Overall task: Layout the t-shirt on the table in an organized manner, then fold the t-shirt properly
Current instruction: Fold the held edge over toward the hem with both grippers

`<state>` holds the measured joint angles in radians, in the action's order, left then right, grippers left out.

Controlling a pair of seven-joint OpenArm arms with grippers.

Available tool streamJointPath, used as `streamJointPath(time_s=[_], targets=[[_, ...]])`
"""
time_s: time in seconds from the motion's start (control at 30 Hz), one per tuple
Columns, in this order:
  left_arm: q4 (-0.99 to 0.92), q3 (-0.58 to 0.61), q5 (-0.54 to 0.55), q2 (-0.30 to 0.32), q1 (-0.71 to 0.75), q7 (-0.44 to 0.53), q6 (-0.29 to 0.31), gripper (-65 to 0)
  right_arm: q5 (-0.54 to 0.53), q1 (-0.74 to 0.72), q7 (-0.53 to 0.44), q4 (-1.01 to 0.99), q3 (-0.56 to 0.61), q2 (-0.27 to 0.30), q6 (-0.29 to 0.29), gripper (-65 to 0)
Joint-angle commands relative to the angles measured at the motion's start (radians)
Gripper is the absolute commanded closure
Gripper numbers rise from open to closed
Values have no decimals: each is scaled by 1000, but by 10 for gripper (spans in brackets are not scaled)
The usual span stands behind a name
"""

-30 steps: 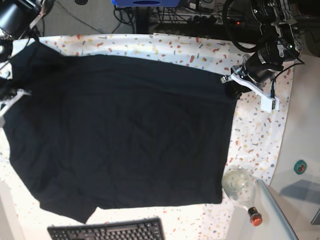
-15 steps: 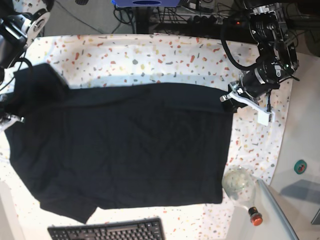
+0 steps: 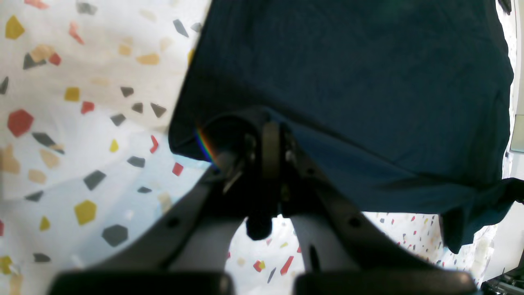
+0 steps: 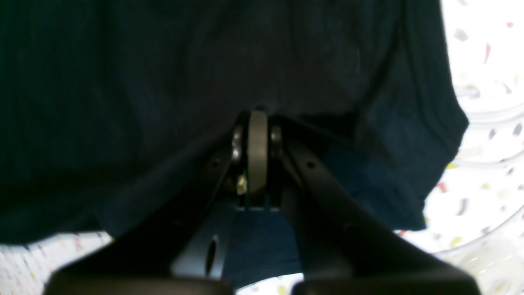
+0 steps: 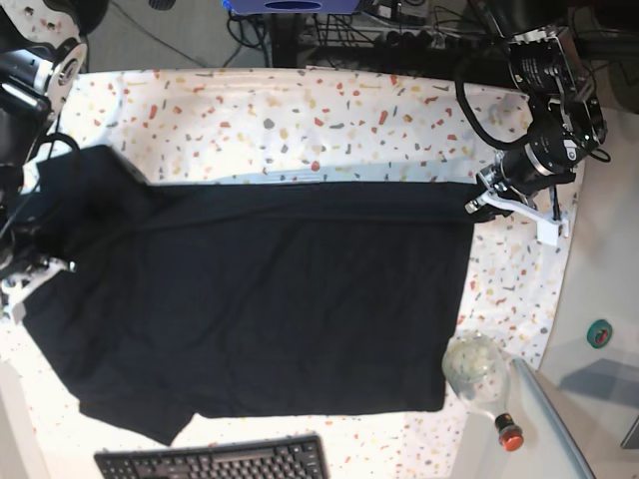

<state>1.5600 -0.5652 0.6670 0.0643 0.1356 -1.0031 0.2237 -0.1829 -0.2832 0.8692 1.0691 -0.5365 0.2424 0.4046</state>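
The black t-shirt (image 5: 270,299) lies spread over the speckled table (image 5: 300,110), and its far edge is held up in a taut line between both arms. In the base view my left gripper (image 5: 477,203) sits at the shirt's far right corner, shut on the cloth. The left wrist view shows the left gripper (image 3: 268,127) with its jaws pinched on the edge of the t-shirt (image 3: 348,73) above the table (image 3: 82,123). At the left edge my right gripper (image 5: 38,261) is shut on the shirt near a sleeve. In its wrist view the right gripper (image 4: 258,119) is closed inside folds of the t-shirt (image 4: 123,82).
A black keyboard (image 5: 215,461) lies at the near edge. A round glass bottle (image 5: 477,371) with a red cap (image 5: 510,436) stands at the near right, beside a grey side surface (image 5: 579,399) with a green tape roll (image 5: 599,332). Cables and equipment crowd the far side.
Both grippers have moved toward the near side with the shirt's far edge. A wider band of the table's far side is now bare.
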Motion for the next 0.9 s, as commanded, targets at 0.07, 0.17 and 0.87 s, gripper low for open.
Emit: streamJointPath(time_s=[0.07, 0.17, 0.87], targets=[[4, -2, 13, 9, -34, 16, 4, 0, -4, -46, -34, -5, -4, 25, -19, 0], [-45, -2, 13, 10, -66, 16, 4, 0, -4, -77, -37, -59, -3, 30, -22, 0], [-163, -3, -85, 2, -210, 19, 4, 0, -4, -90, -135, -86, -3, 24, -23, 0]])
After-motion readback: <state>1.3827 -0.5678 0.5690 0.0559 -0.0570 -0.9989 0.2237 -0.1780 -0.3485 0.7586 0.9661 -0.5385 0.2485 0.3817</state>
